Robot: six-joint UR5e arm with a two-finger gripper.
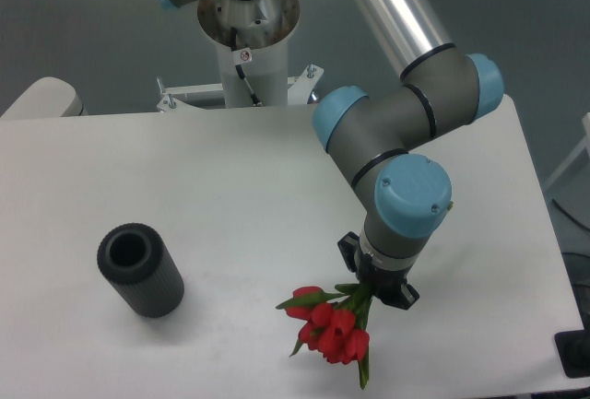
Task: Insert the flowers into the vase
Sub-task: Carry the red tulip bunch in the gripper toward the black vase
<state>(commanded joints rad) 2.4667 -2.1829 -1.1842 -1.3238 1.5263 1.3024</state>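
Observation:
The flowers, a bunch of red tulip buds with green stems and leaves, hang from my gripper near the table's front edge, right of centre. Their buds point to the lower left and their stems run up under my gripper. The gripper's black body sits directly over the stem ends. The wrist above and the stems hide its fingertips, so how the jaws stand does not show. The vase, a dark ribbed cylinder with a round mouth, stands at the front left, well apart from the flowers and the gripper.
The arm's grey links and blue-capped joints reach over the right half of the white table. The robot's base column stands at the back edge. The table's front edge runs just below the flowers.

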